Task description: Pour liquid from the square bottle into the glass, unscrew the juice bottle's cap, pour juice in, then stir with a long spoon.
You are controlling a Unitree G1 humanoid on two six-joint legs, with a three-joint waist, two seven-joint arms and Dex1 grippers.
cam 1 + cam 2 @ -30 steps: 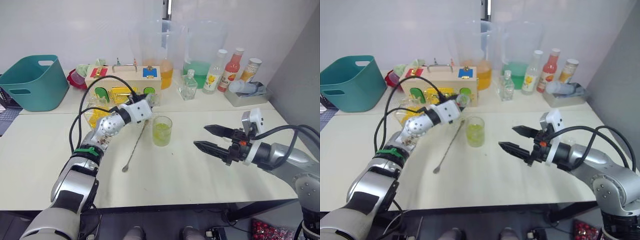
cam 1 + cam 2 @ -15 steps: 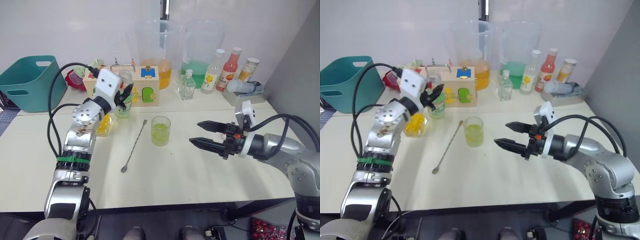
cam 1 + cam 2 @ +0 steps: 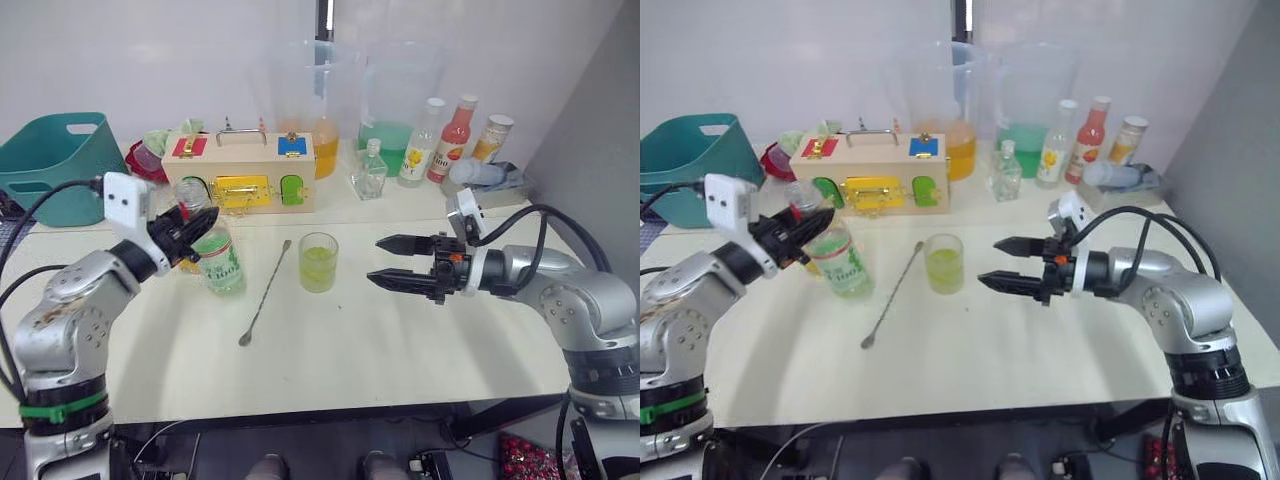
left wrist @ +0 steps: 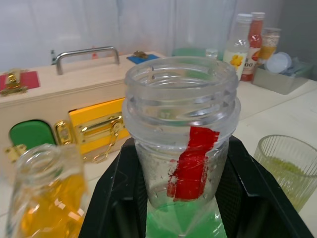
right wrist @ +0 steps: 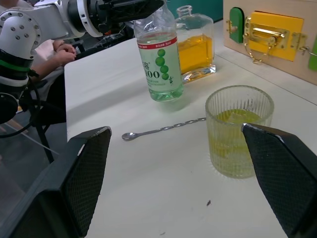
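Two pours appear done; the long spoon (image 3: 264, 295) is untouched, flat on the table (image 3: 400, 340), left of the glass (image 3: 319, 262).
The juice bottle (image 3: 216, 260), uncapped, is gripped at its neck by the left gripper (image 3: 190, 228), held in the air left of the spoon; the right gripper (image 3: 392, 262) is spread wide, empty. The spoon is judged thin, stiff and slippery, best pinched mid-shaft.

A teal basket (image 3: 52, 160) was seen at the table's far left corner. A wooden latch box (image 3: 240, 174) with a metal handle, yellow, green, red and blue panels stood behind. Two tall clear pitchers were set against the wall, one with orange liquid (image 3: 312, 108), one with green (image 3: 394, 112). A small colourless square bottle (image 3: 373, 172), a yellow-labelled bottle (image 3: 421, 142) and a red-orange bottle (image 3: 453, 140) were lined up beside them.
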